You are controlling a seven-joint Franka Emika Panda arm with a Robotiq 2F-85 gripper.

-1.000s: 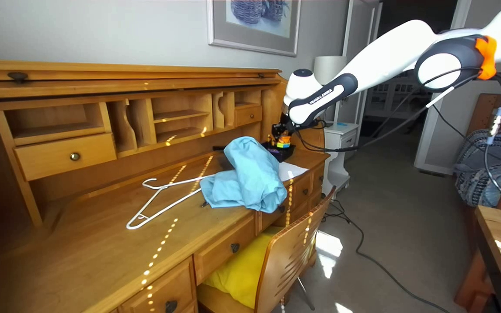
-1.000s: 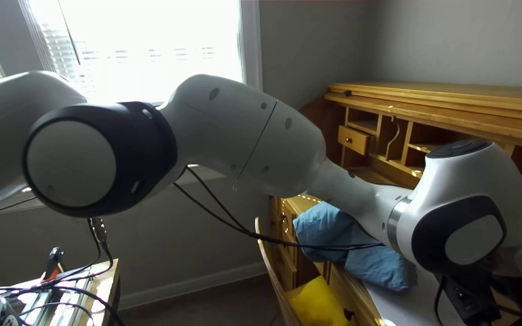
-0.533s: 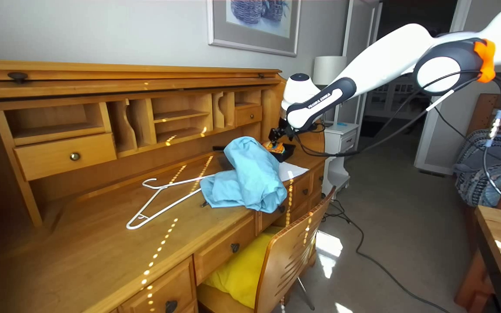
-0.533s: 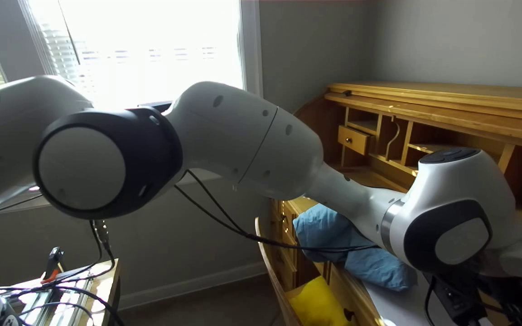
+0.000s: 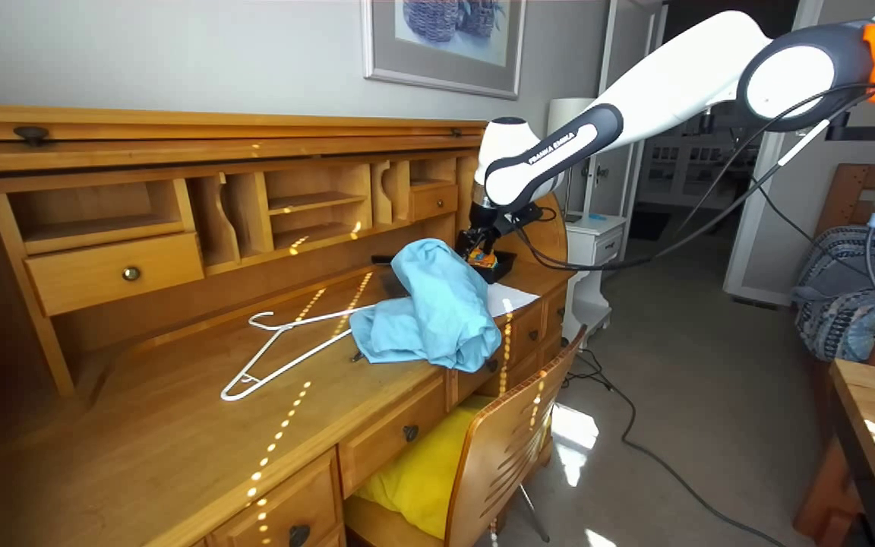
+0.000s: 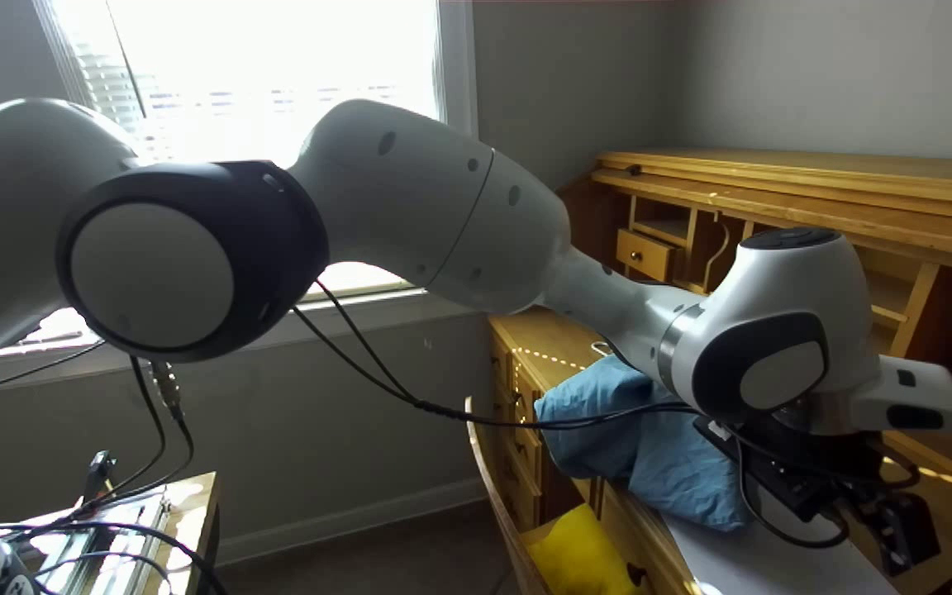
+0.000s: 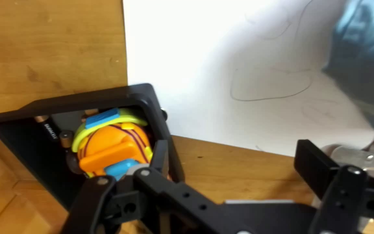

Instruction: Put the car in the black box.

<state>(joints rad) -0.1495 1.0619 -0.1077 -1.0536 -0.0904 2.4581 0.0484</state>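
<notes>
Robotiq gripper (image 7: 234,159): 2 black fingers (image 7: 315,165) spread wide, w/ brown wooden desk (image 7: 226,172) & a white pencil-marked sheet of paper (image 7: 190,65) showing thru the gap; empty-handed. In the wrist view, the finger nearer the black, straight-sided plastic box (image 7: 86,99) overlaps its edge, tip right by the orange toy car w/ yellow-green & blue parts (image 7: 109,146). Hard to say from this angle if that tip touches car or rim, or just hangs above. Far finger is over the desk, well apart from the box.

Car sits inside the box, just beside the nearer finger. In there too, on the car's side away from the fingers: small black-and-copper batteries (image 7: 50,128), 1 marked DURACELL.

White-and-dark-grey Franka arm (image 6: 443,215) reaches out over the desk in both ext. views, forearm sloping down to the wrist, hand end bent so the fingers point down.

Crumpled light-blue cloth (image 5: 437,304) lies on the desk, on the far finger's side in the wrist view; white plastic hanger (image 5: 285,327) is past it, well apart from the fingers.
</notes>
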